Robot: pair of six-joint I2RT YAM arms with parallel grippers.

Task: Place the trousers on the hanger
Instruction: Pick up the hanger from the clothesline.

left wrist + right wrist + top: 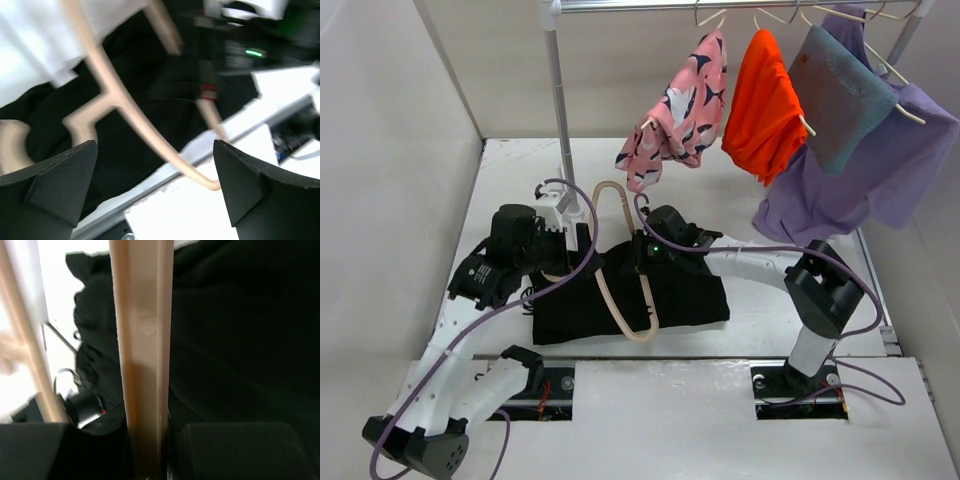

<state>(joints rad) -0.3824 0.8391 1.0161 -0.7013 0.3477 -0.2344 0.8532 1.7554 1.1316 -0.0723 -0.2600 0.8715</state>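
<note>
Top external view: the trousers lie as a folded black bundle at the middle of the table, their long axis running from 9 o'clock to 3 o'clock. The hanger lies across them the other way, its long axis from 12 o'clock to 6 o'clock. Its curved hook points to 9 o'clock, by my left gripper. Its rounded end sits at 6 o'clock, just over the near edge of the trousers. The hanger's frame is all above the cloth, hidden only in part by my grippers.

In the right wrist view, my right gripper is pressed in on one pale bar of the hanger. The bar runs straight up between the two dark pads, with black cloth at 3 o'clock of it and bare table at 9 o'clock.

In the left wrist view, my left gripper stands spread wide and holds nothing. A curved hanger bar and the trousers lie below the gap between its fingers. From above, that gripper sits at 9 o'clock of the hanger, at the left end of the trousers.
</note>
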